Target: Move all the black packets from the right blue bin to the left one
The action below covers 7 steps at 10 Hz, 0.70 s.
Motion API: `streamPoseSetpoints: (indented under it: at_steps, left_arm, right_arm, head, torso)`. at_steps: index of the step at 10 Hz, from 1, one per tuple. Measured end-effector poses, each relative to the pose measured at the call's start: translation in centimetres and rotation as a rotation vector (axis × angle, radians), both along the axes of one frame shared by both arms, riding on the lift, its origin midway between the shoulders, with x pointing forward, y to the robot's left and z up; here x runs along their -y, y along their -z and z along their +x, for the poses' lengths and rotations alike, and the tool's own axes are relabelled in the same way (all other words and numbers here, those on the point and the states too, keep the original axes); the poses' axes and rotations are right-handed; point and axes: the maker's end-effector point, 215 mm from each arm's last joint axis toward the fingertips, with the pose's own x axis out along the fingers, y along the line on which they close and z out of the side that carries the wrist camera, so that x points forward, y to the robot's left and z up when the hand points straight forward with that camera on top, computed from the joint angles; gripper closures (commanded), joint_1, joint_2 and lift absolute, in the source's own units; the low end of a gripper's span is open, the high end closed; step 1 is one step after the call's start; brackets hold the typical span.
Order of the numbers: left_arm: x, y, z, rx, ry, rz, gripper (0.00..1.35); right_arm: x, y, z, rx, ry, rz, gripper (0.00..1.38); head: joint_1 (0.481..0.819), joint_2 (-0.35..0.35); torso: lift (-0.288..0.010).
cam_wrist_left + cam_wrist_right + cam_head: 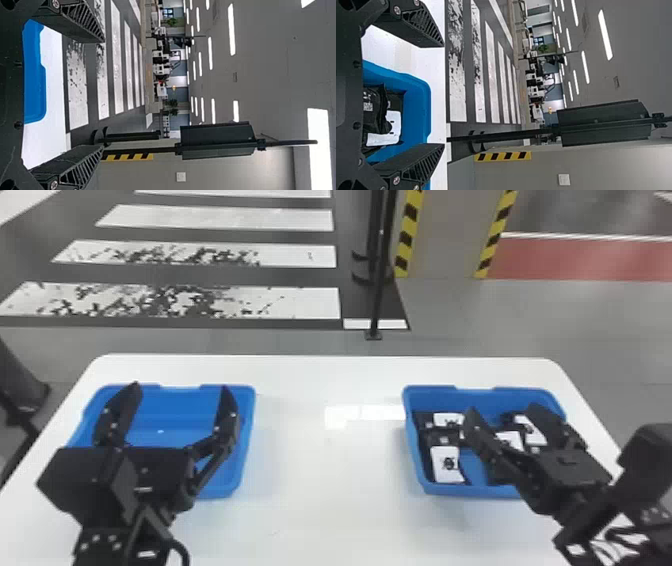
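The right gripper [502, 410] stands with its two fingers spread wide, nothing between them, over the right bin [450, 490]. Below those fingers are several black packets; off to the gripper's left, along the bin's side wall, lies the near packet with a white label [447, 465], apart from it. That packet's long axis runs roughly front to back, much the way the fingers point, so a shift left and down should let them close across its narrower width. This arm is plainly the nearer one. Well off to its left, the left gripper [180, 387], also wide and holding nothing, is over the left bin [247, 440], where the packets have to go.
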Motion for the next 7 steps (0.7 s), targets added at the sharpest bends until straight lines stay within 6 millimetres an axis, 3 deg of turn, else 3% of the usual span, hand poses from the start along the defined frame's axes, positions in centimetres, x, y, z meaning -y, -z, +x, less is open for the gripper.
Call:
streamPoseSetpoints:
  at_steps: [7]
  left_arm:
    - [0.07,0.03,-0.02,0.015,0.008,-0.001,0.08]
  right_arm:
    - [0.09,0.06,-0.01,-0.002,0.001,0.002,0.13]
  head:
    - [0.695,-0.041]
  torso:
    - [-0.14]
